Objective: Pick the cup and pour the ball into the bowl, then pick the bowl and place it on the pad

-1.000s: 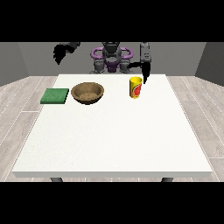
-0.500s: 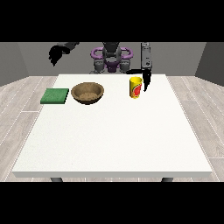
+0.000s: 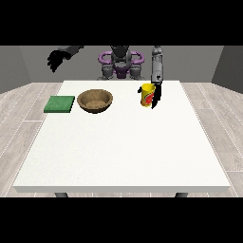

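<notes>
Here we cannot tell whether the hand at the view's right (image 3: 156, 92), half-hidden behind the yellow cup (image 3: 147, 95), grips it; the raised hand at the view's left (image 3: 57, 59) hangs relaxed.

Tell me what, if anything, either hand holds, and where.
Cannot tell: the hand at the view's right is against the yellow cup's side; the other hand holds nothing.

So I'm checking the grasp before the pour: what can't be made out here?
Front view only:
- Ball: hidden inside the yellow cup, behind its wall.
- Hand at the view's right: beside the cup, too small to tell contact.
- Bowl: contents unclear.
</notes>
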Robot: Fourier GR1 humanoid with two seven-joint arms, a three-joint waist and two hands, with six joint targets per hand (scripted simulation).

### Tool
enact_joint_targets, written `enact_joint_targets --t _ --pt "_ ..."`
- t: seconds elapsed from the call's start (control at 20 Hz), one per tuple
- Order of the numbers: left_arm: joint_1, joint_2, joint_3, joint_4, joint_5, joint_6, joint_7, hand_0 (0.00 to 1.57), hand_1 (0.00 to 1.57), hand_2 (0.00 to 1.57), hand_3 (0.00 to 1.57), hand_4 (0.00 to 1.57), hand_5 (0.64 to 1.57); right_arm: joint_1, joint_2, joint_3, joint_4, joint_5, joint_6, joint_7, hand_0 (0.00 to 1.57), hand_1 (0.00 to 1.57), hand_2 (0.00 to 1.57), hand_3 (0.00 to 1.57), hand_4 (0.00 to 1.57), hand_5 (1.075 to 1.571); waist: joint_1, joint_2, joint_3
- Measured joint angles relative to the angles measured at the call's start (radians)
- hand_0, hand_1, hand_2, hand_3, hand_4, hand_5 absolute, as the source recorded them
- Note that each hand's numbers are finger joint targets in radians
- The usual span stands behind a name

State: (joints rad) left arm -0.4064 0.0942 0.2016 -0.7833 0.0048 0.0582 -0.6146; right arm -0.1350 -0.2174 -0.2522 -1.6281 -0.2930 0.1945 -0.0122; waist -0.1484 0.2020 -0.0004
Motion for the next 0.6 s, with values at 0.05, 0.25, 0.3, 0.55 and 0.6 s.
enact_joint_targets --t 0.05,0.25,0.3,0.55,0.6 --pt "-0.009 0.003 -0.001 0.014 -0.016 0.027 -0.014 1.23 1.23 1.57 1.57 1.34 1.481 -0.013 -0.011 -0.008 -0.002 -0.012 0.007 0.004 0.00 0.00 0.00 0.14 0.65 1.569 -0.009 0.012 0.0002" --pt "-0.036 0.019 0.016 0.068 -0.051 0.115 -0.094 1.28 1.28 1.57 1.57 1.37 1.457 -0.046 -0.059 -0.043 -0.030 -0.070 0.037 0.047 0.00 0.00 0.00 0.16 0.64 1.568 -0.048 0.044 0.0031" --pt "-0.036 0.016 0.016 0.078 -0.057 0.134 -0.101 1.28 1.28 1.57 1.57 1.38 1.449 -0.043 -0.074 -0.057 -0.025 -0.087 0.049 0.059 0.00 0.00 0.00 0.17 0.64 1.566 -0.050 0.034 0.0036" --pt "-0.075 0.014 -0.021 0.107 -0.118 0.220 -0.025 1.27 1.27 1.57 1.57 1.40 1.432 -0.044 -0.123 -0.110 0.044 -0.132 0.084 0.082 0.00 0.00 0.00 0.29 0.64 1.567 -0.037 -0.028 0.0022" --pt "-0.084 0.008 -0.042 0.102 -0.140 0.239 0.004 1.27 1.27 1.57 1.57 1.41 1.430 -0.044 -0.131 -0.119 0.070 -0.134 0.087 0.086 0.00 0.00 0.00 0.31 0.64 1.566 -0.027 -0.047 0.0020"
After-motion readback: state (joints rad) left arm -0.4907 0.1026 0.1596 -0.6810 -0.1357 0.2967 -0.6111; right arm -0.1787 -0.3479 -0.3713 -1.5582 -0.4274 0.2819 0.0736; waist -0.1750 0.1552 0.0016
